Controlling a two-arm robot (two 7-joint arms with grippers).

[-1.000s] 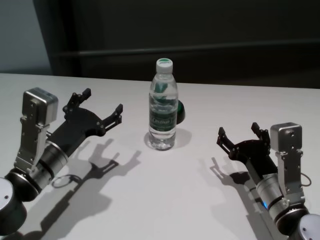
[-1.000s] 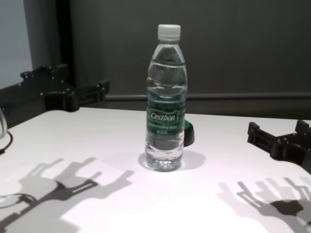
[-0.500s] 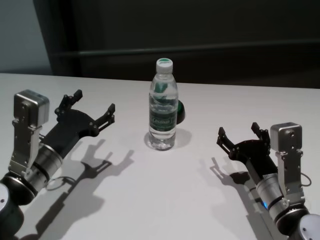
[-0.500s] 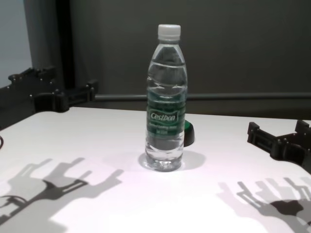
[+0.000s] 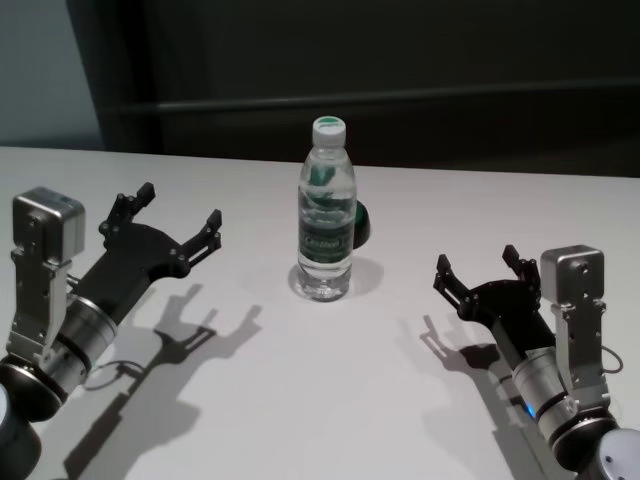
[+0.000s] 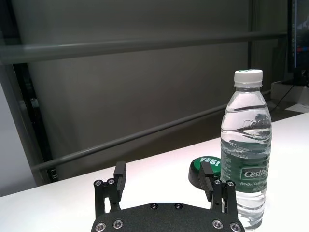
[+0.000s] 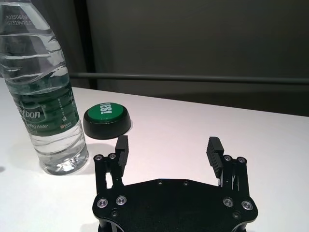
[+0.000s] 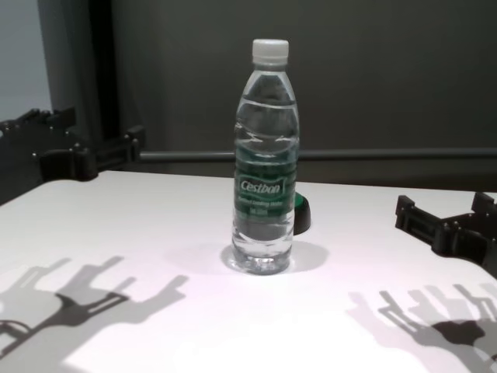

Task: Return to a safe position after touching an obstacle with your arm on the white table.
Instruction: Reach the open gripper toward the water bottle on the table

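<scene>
The obstacle, a clear water bottle [image 5: 326, 210] with a white cap and green "Cestbon" label, stands upright mid-table; it also shows in the chest view [image 8: 265, 194], left wrist view [image 6: 245, 150] and right wrist view [image 7: 46, 92]. The white table [image 5: 330, 390] spreads under everything. My left gripper [image 5: 168, 212] is open and empty, raised above the table well left of the bottle, apart from it; it shows in the chest view [image 8: 74, 140] and left wrist view [image 6: 164, 176]. My right gripper [image 5: 478, 266] is open and empty, low at the right; its own view [image 7: 168, 147] shows it.
A small green-and-black button [image 5: 360, 225] sits just behind the bottle to its right, also in the chest view [image 8: 301, 211], left wrist view [image 6: 205, 166] and right wrist view [image 7: 107, 118]. A dark wall with a rail [image 8: 373, 154] runs behind the table's far edge.
My left arm has drawn back to the left, away from the bottle, its gripper still open. The bottle and the right arm have not moved.
</scene>
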